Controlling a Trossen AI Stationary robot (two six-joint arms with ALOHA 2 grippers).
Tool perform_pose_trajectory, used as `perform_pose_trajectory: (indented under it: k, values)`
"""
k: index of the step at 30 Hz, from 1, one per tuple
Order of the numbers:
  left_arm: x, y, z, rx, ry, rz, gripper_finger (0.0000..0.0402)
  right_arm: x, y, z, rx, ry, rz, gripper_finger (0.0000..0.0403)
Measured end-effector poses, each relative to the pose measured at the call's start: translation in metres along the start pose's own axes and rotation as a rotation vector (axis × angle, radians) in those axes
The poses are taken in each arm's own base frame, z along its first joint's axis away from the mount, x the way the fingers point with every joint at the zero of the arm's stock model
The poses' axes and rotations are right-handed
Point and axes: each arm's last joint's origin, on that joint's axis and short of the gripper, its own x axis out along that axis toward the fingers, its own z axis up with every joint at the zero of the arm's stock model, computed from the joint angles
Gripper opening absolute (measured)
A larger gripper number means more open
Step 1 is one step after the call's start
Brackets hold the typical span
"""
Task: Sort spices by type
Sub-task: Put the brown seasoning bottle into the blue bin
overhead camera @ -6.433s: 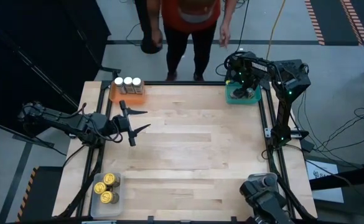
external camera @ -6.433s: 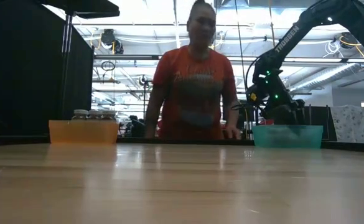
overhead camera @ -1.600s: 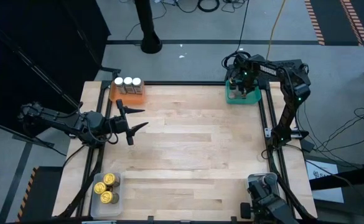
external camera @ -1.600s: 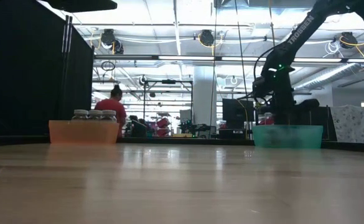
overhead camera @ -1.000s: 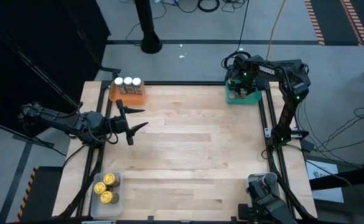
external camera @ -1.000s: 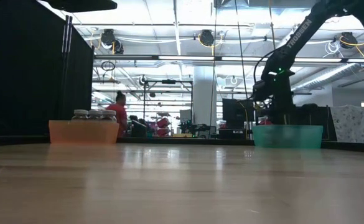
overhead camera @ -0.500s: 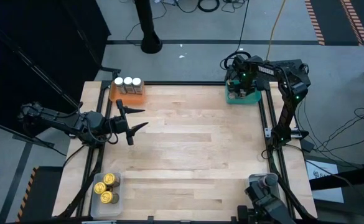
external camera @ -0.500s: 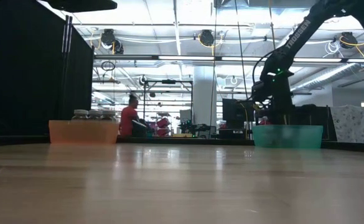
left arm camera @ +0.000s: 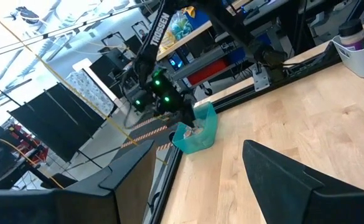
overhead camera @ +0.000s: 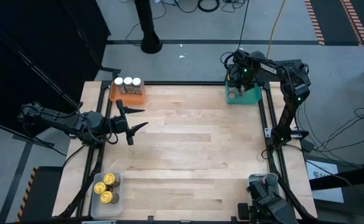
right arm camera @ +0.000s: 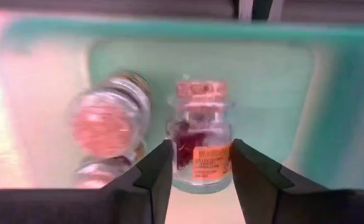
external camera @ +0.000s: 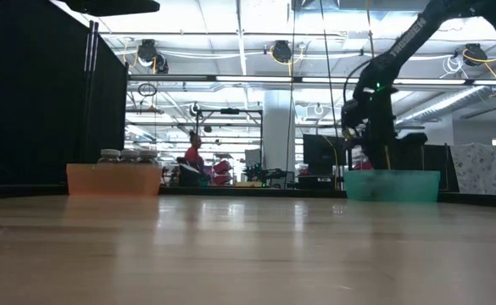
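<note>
My right gripper (overhead camera: 234,83) points down into the teal tray (overhead camera: 255,99) at the far right corner, closing on a small cork-topped spice jar (right arm camera: 200,134) with red contents and an orange label. A second jar (right arm camera: 107,121) stands next to it in the tray. My left gripper (overhead camera: 142,119) hangs open at the table's left side with nothing between its fingers. Three white-topped jars (overhead camera: 127,81) stand in the orange tray (overhead camera: 127,95) at the far left. Three gold jars (overhead camera: 106,188) sit in the clear tray (overhead camera: 116,202) at the near left. My right gripper has the jar's body (right arm camera: 180,152) between its two fingers, one on each side, below the cork. The fingers come from above, pointing down. The jar's cork end stands free of the fingers; whether its bottom is clear of the tray floor I cannot tell.
The wooden tabletop (overhead camera: 194,149) lies bare between the trays. A black frame rail (overhead camera: 266,124) runs along the right edge. In the low view a person (external camera: 194,152) shows far behind the table. A white bin (left arm camera: 362,50) stands on the table in the left wrist view.
My right gripper has begun to close in the teal tray.
</note>
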Motion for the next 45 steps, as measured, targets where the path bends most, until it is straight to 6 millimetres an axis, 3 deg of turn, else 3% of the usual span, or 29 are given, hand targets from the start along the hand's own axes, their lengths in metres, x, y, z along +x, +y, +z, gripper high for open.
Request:
perform_pose_trajectory:
  k: [4, 8, 15, 19, 22, 28, 34, 40, 45]
  values:
    - [0.000, 0.000, 0.000, 0.000, 0.000, 0.000, 0.0249, -0.027, 0.002, -0.004, -0.019, -0.051, 0.024, 0.0125]
    - [0.000, 0.000, 0.000, 0.001, 0.001, 0.000, 0.0249, -0.057, 0.008, -0.024, -0.100, -0.125, 0.059, 0.0097]
    - [0.000, 0.000, 0.000, -0.009, 0.001, -0.001, 0.0249, -0.116, 0.041, -0.090, -0.302, -0.340, 0.191, 0.0025]
    - [0.000, 0.000, 0.000, -0.035, -0.003, -0.007, 0.0249, -0.136, 0.056, -0.133, -0.374, -0.468, 0.197, 0.0003]
    - [0.000, -0.001, 0.000, -0.042, -0.015, -0.030, 0.0249, -0.135, 0.062, -0.157, -0.355, -0.499, 0.186, 0.0006]
    - [0.002, -0.004, 0.000, -0.107, -0.022, -0.078, 0.0249, -0.114, 0.082, -0.207, -0.409, -0.565, 0.143, 0.0001]
    - [0.017, -0.011, 0.008, -0.120, -0.011, -0.149, 0.0248, -0.108, 0.075, -0.255, -0.387, -0.594, 0.199, 0.0000]
    - [0.052, -0.019, 0.021, -0.111, 0.007, -0.268, 0.0235, -0.098, 0.062, -0.295, -0.420, -0.614, 0.258, 0.0000]
    - [0.098, -0.004, 0.029, -0.107, -0.012, -0.368, 0.0218, -0.095, 0.047, -0.327, -0.453, -0.722, 0.328, 0.0000]
